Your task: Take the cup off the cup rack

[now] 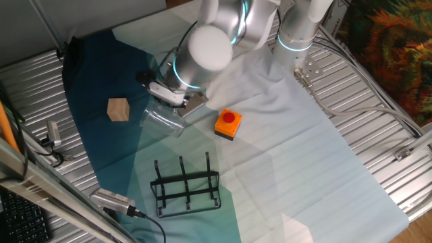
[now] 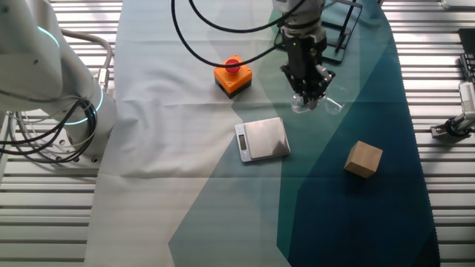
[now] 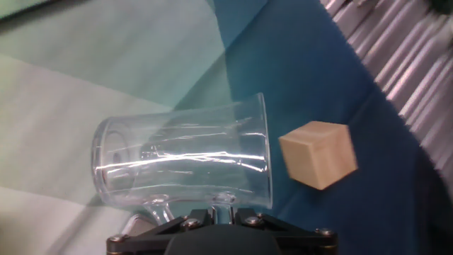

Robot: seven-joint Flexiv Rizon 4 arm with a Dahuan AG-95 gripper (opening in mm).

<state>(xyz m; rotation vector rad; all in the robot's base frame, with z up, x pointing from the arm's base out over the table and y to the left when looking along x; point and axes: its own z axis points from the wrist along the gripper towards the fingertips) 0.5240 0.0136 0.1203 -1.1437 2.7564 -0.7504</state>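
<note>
Cup (image 3: pixel 184 159): clear, light, slick, likely fragile; lies sideways, off the rack (image 1: pixel 186 183). My tool (image 2: pixel 309 96) grips its handle.

clear cup (image 3: pixel 184 163), black rack (image 1: pixel 186 184), tan cube (image 3: pixel 318 154), orange box (image 1: pixel 228 124) w/ red btn.

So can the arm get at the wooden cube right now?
Probably not yet: the gripper is shut on the cup, so its fingers are full. The cube itself sits in the open on the cloth, nothing over it.
</note>
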